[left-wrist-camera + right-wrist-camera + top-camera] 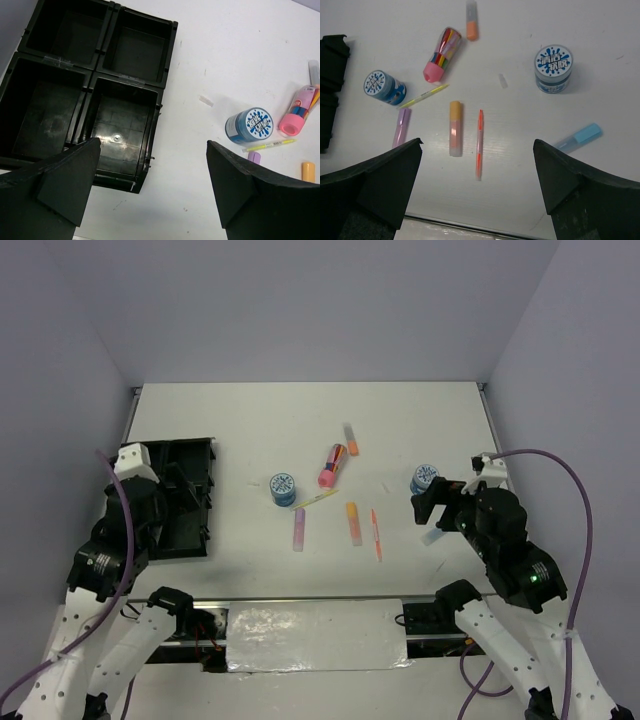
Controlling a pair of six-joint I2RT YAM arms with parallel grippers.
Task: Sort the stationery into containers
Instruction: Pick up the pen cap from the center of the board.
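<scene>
- stationery (353,523) lies loose on table (300,420), nearer r gripper (437,502); none in tray (190,530) yet.
- orange pen (479,145) is just ahead of r gripper, long side pointing away.
- both grippers wide open, empty; l gripper (153,145) over tray.

The left arm (128,515) covers much of the black tray (198,490).

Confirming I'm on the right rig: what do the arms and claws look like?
The left arm and right arm have white shells with black joints. The left claw and right claw each have two broad matte-black wedge fingers. A purple cable loops along each arm, and a small green light glows on the right one.
</scene>
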